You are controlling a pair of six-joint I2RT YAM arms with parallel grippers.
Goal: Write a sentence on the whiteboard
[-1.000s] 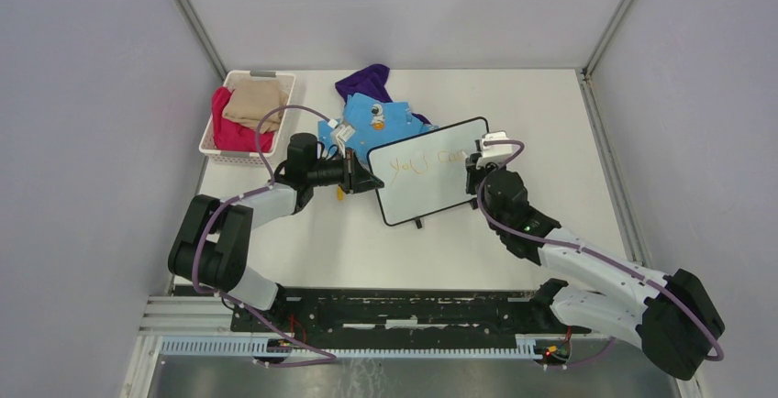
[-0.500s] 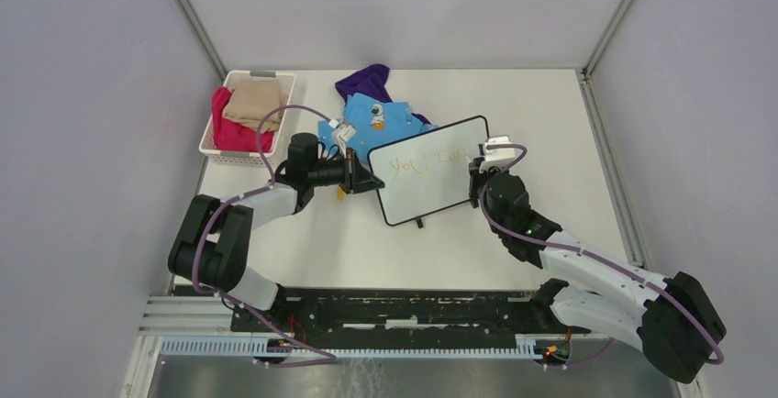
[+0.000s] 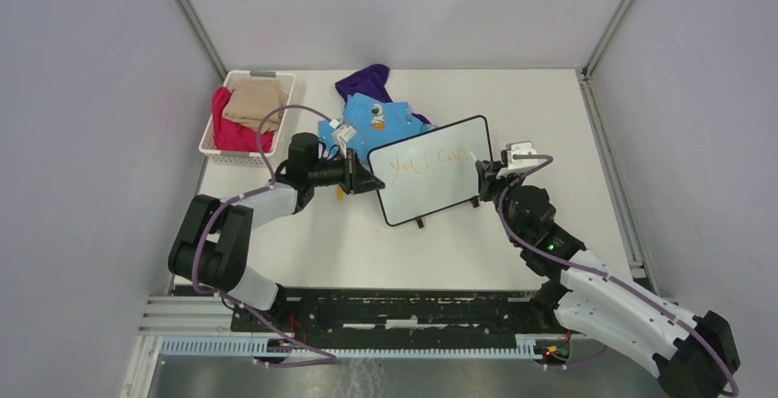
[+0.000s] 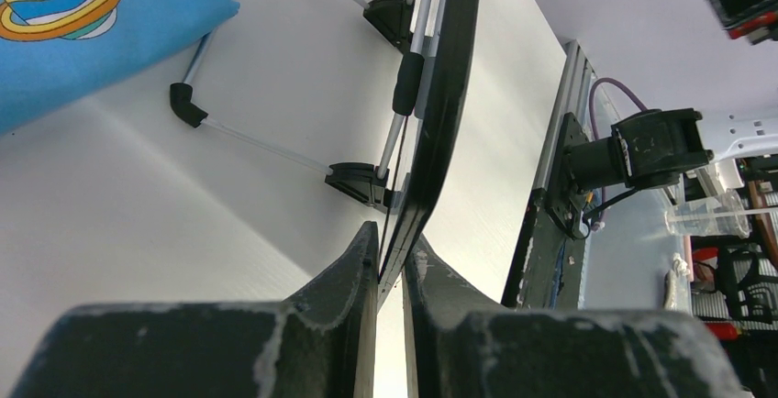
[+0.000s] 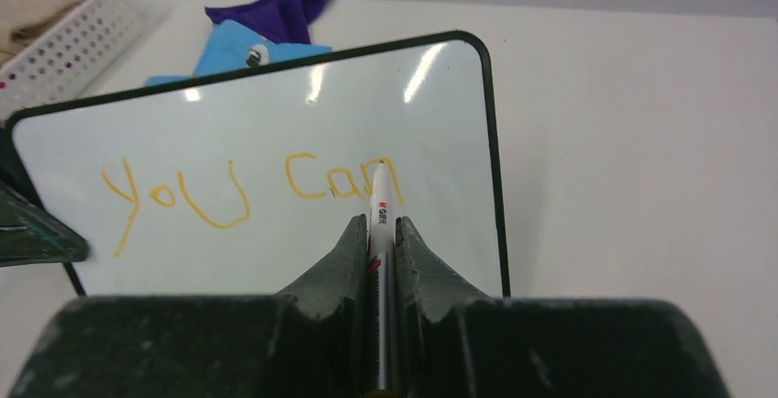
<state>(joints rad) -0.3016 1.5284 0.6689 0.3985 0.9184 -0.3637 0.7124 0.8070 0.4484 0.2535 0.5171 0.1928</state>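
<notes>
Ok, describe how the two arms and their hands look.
The left arm and right arm alternate white links with black joints; a purple cable loops along each. The left hand and right hand have black, scuffed fingers tapering to narrow tips.

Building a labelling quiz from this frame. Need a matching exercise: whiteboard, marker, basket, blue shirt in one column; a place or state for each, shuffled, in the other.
Things:
1. whiteboard
2. marker
3. basket
4. blue shirt

Places or states:
A. holds a pink cloth and a beige cloth
B. clamped in the right pincer
C. edge gripped by the left pincer
D. lies behind the whiteboard, next to a purple cloth

Pairs: 1-C; 2-B; 3-A; 4-D
</notes>
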